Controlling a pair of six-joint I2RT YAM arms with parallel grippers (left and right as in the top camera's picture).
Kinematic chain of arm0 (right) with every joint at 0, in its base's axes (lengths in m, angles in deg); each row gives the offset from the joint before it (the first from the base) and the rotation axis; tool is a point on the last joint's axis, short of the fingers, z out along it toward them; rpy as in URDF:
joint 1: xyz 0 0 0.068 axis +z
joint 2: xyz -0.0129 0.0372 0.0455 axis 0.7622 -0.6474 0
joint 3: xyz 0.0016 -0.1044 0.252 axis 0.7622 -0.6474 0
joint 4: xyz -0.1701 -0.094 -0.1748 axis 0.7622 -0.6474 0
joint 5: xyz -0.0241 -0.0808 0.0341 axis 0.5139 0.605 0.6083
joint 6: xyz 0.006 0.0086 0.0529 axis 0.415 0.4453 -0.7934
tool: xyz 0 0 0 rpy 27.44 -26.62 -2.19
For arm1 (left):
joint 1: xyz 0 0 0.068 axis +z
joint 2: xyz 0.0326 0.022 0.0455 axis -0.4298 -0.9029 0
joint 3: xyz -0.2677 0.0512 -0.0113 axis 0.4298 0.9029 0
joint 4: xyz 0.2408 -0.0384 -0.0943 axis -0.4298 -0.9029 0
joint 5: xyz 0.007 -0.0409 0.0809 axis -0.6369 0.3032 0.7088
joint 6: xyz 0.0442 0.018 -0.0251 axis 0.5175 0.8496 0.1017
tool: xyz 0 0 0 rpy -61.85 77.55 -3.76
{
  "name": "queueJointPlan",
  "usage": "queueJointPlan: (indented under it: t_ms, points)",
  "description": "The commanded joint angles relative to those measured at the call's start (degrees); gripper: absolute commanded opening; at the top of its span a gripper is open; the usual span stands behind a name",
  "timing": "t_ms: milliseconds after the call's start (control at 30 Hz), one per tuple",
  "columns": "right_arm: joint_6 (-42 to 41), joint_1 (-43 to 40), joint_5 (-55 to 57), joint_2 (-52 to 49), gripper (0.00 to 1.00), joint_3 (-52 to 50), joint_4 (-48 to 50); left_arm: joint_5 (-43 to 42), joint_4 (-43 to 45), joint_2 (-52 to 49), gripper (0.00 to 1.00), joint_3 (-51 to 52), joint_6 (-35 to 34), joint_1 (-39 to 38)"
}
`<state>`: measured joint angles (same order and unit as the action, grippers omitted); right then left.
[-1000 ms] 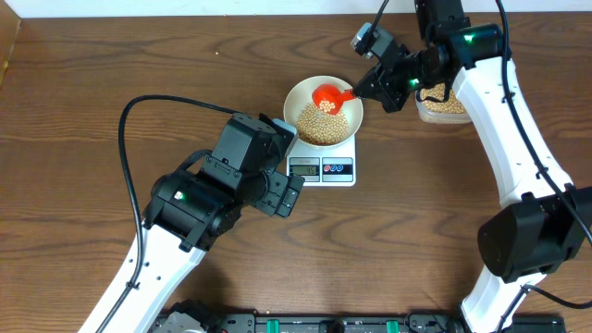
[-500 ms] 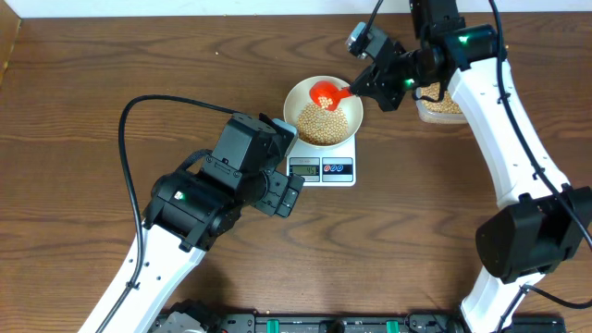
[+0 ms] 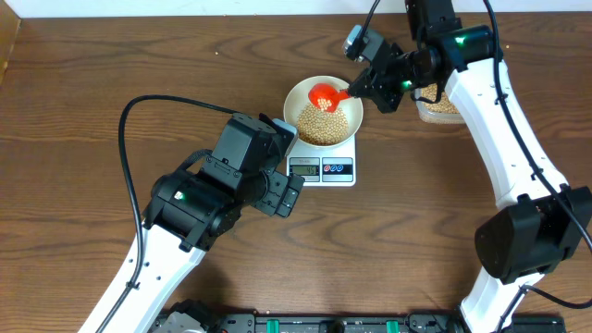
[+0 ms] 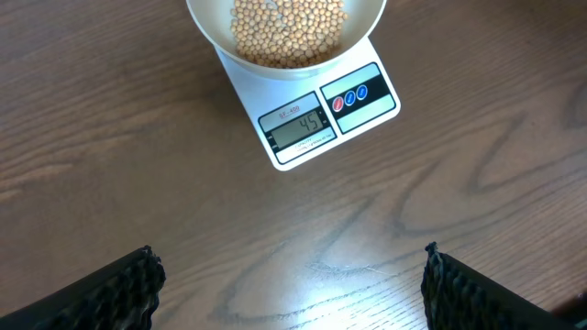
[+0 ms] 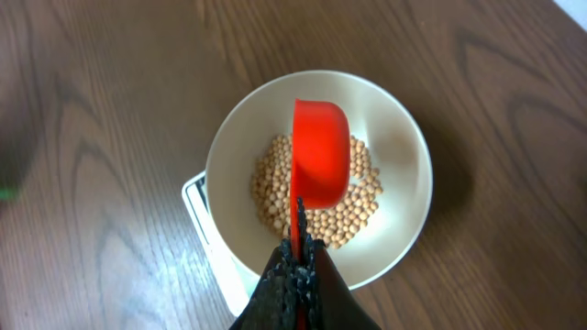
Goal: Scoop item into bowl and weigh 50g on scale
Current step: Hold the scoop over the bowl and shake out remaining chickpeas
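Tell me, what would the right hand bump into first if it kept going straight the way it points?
Probably the beans in the bowl. The right hand holds a red scoop above them, so the scoop would touch first, though depth is unclear.

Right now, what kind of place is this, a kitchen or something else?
Likely a robotics lab bench, not a kitchen: a left arm and right arm work over a wooden table, with a scale, a bowl of beans and a red scoop in play.
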<state>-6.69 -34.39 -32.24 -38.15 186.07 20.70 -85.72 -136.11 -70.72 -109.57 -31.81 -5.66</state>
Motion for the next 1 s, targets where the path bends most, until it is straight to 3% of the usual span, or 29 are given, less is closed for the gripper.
queueJointPlan:
  t_ms: [0, 967]
  points:
    - [2.0, 0.5, 1.0, 1.3, 0.01, 1.0, 0.3, 0.0, -0.2, -0.3, 0.92, -1.4, 0.4, 0.3]
    - [1.5, 0.6, 1.4, 1.3, 0.01, 1.0, 1.1, 0.0, -0.1, -0.3, 0.92, -1.4, 0.4, 0.3]
